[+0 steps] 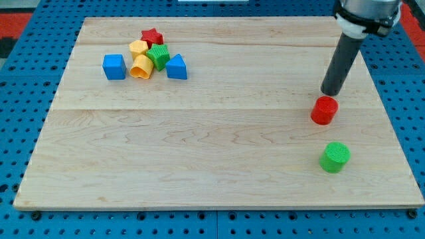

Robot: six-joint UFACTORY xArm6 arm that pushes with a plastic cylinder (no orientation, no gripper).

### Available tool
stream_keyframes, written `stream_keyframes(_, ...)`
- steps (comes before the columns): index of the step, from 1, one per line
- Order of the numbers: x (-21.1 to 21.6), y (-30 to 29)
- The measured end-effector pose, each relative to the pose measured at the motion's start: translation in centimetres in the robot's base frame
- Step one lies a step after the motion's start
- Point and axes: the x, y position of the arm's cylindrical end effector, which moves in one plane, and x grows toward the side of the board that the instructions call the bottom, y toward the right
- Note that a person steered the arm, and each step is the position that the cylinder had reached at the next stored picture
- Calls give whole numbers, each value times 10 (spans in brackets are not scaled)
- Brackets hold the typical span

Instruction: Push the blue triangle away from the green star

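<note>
**Eight blocks on the table, my tip parked far from the cluster**

Here I am at the view's right, my dark rod slanting down from the top corner, and my tip point(329, 92) sits on the table point(199, 153) just above the red cylinder point(324, 110), very near it; whether it touches I cannot tell. As for jaws, I carry none: only this straight rod, so there is nothing to call wide or narrow.

Count with me. Two reds: that cylinder by my tip and a red star point(152, 36) up at the view's top left. Two greens: a green cylinder point(335, 157) below the red one, apart from it, and the green star point(159, 56) in the cluster. Two yellows: one yellow block point(138, 48) above, another yellow block point(141, 67) below it, shapes hard to make out. Two blues: a blue cube point(114, 67) at the cluster's left, and the blue triangle point(176, 68).

The blue triangle lies just beside the green star, at its lower right, the two looking in contact. The star is hemmed in: red star above, yellows to its left. The whole cluster is well apart from my tip, across the table.
</note>
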Motion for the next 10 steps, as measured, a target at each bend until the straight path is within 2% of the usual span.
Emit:
stream_keyframes(1,19,-4)
stream_keyframes(2,-42,-47)
stream_keyframes(3,-45,-166)
stream_keyframes(4,-22,-275)
stream_keyframes(5,-11,-342)
stream_keyframes(6,-30,-448)
stream_keyframes(7,-88,-445)
stream_keyframes(8,-96,-383)
stream_keyframes(9,-88,-299)
stream_keyframes(10,-64,-244)
